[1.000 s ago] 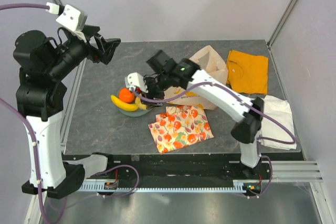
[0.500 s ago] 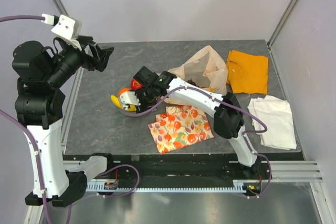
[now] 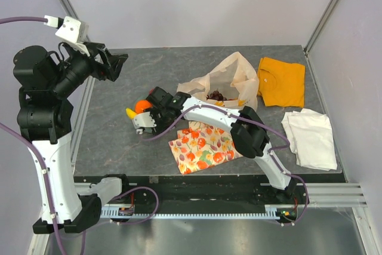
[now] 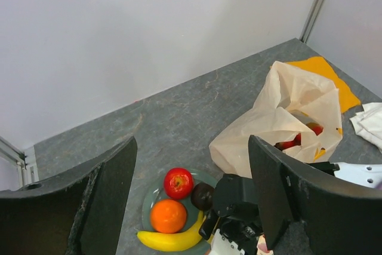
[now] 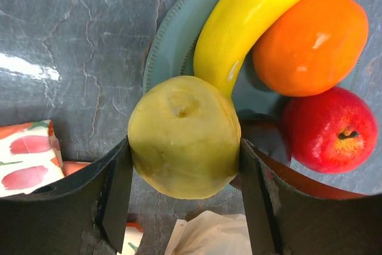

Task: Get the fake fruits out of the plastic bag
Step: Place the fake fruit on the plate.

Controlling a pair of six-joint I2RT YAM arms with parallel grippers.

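My right gripper (image 3: 147,119) is shut on a yellow lemon (image 5: 185,135) and holds it over the near rim of a grey-green plate (image 5: 173,46). On the plate lie a yellow banana (image 5: 256,16), an orange (image 5: 310,40) and a red apple (image 5: 331,129); the left wrist view also shows a dark fruit (image 4: 203,195) there. The plastic bag (image 3: 230,79) lies open behind, with dark red grapes (image 3: 221,95) inside. My left gripper (image 3: 113,64) is open and empty, raised high at the far left.
A fruit-printed cloth (image 3: 206,146) lies flat near the front, just right of the plate. An orange cloth (image 3: 280,80) is at the back right. A folded white cloth (image 3: 310,138) is at the right edge.
My right gripper has moved down from above the plate to its near rim, carrying the lemon. The left arm has shifted only slightly.
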